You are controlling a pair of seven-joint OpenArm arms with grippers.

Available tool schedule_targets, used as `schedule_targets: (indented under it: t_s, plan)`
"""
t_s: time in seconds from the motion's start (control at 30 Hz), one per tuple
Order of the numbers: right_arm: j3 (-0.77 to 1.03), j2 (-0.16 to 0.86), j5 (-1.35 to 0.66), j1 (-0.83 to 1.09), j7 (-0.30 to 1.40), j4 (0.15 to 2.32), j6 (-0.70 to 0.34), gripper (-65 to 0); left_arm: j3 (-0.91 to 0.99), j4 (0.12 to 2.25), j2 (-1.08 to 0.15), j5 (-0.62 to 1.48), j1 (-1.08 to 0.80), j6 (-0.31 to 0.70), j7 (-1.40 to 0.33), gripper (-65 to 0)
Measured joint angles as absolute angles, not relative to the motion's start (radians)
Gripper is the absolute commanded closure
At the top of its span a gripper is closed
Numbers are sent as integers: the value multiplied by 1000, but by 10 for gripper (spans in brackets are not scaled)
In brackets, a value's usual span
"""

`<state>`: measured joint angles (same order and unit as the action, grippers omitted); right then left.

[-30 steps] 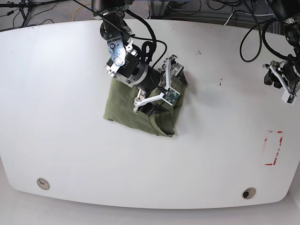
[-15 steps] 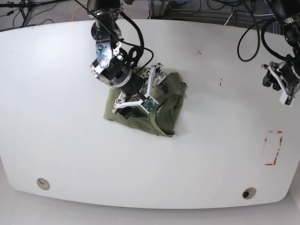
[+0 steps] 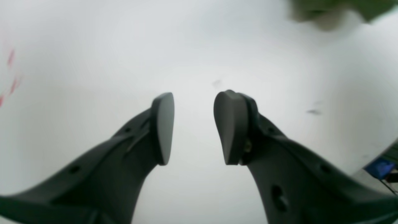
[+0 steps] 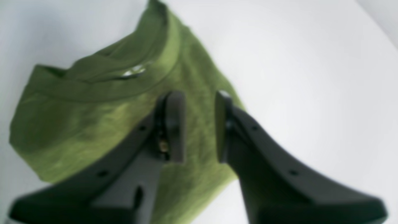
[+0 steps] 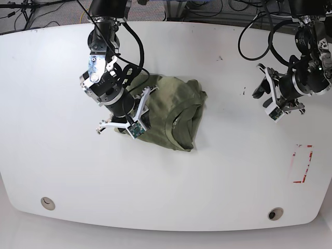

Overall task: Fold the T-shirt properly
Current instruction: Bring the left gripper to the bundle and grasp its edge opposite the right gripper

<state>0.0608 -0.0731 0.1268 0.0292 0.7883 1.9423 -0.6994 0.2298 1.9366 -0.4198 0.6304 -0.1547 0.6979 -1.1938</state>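
The olive-green T-shirt [image 5: 176, 111] lies folded into a rumpled block at the middle of the white table [image 5: 218, 171]. Its ribbed collar [image 4: 124, 77] shows in the right wrist view. My right gripper [image 5: 129, 115] hangs over the T-shirt's left edge. Its dark fingers [image 4: 174, 124] stand a narrow gap apart above the T-shirt [image 4: 77, 130], with nothing between them, and the right gripper [image 4: 199, 124] is closing. My left gripper [image 5: 275, 101] is well to the right of the T-shirt. The left gripper [image 3: 192, 127] is open over bare table, with a green blur of T-shirt [image 3: 326, 9] at the top edge.
A red tape mark [image 5: 302, 163] sits near the table's right edge and shows as red streaks [image 3: 11, 59] in the left wrist view. Two round holes [image 5: 47, 203] [image 5: 275, 213] lie near the front edge. Cables [image 5: 207, 10] crowd the floor behind the table.
My right arm has drawn back leftward from over the shirt's middle to its left edge, and its jaws have narrowed. My left arm has moved left, in from the table's right edge.
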Motion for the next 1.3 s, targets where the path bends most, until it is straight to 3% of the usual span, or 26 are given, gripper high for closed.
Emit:
schedule_targets:
  t_s: [0.17,0.43,0.77,1.3]
  plan:
    - [67,-30,128,-10,785,1927,-699,-54,167,1948,-383,617,-150,694,-1204,-237]
    - [73,25,131,-74,789,1832,-699,-54,37,1952,-314,615,-133,577,-1107,-237]
    - [129,37,126,-122,782,1705,-699,-52,-138,1949,-173,447,-111,337,-973,-239]
    - [133,33,124,-130,777,1636,-699,-52,-274,1897,-91,292,-110,340,-941,-239]
